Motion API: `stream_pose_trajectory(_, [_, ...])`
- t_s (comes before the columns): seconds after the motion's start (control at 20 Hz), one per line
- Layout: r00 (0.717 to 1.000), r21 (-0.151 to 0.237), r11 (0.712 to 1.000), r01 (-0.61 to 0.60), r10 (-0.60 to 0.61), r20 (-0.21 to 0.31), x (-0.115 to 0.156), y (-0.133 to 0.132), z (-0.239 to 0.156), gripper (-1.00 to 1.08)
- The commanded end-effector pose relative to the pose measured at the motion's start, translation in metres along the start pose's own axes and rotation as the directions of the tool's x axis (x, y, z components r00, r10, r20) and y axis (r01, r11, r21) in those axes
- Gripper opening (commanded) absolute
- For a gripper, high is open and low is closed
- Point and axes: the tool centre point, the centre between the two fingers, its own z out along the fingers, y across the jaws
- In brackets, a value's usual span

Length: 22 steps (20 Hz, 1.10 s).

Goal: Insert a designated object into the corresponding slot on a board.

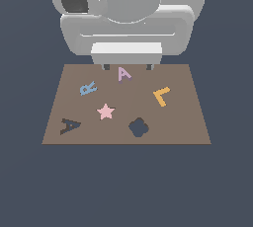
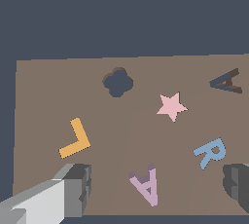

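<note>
The lilac-purple letter A (image 1: 124,73) lies flat on the brown board (image 1: 188,122) near its far edge. In the wrist view this A (image 2: 146,185) sits between my two fingers without touching either. My gripper (image 1: 127,66) hovers open just over it; in the wrist view the gripper (image 2: 158,183) has one grey finger (image 2: 78,189) on one side and the other finger (image 2: 238,181) wide on the other. The dark A-shaped slot (image 1: 70,126) is at the board's near corner on the exterior view's left, also seen in the wrist view as the slot (image 2: 226,82).
On the board lie a light-blue R (image 1: 88,89), a pink star (image 1: 105,111) and an orange L (image 1: 162,95). A dark flower-shaped recess (image 1: 139,127) lies near the front edge. The arm's white body (image 1: 128,18) looms behind the board.
</note>
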Motion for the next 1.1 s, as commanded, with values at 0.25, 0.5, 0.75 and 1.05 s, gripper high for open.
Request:
stream_pose_trajectory(0.25, [1.000, 0.000, 1.000, 0.015, -0.015, 0.002, -0.004, 0.000, 0.005, 1.00])
stream_pose_trajectory(0.5, [0.998, -0.001, 0.998, 0.062, -0.062, 0.009, -0.018, 0.000, 0.022, 1.00])
stream_pose_trajectory(0.75, [0.989, -0.001, 0.990, 0.144, -0.144, 0.020, -0.041, 0.001, 0.050, 1.00])
stream_pose_trajectory(1.05, [0.964, 0.000, 0.964, 0.264, -0.264, 0.038, -0.075, 0.008, 0.092, 1.00])
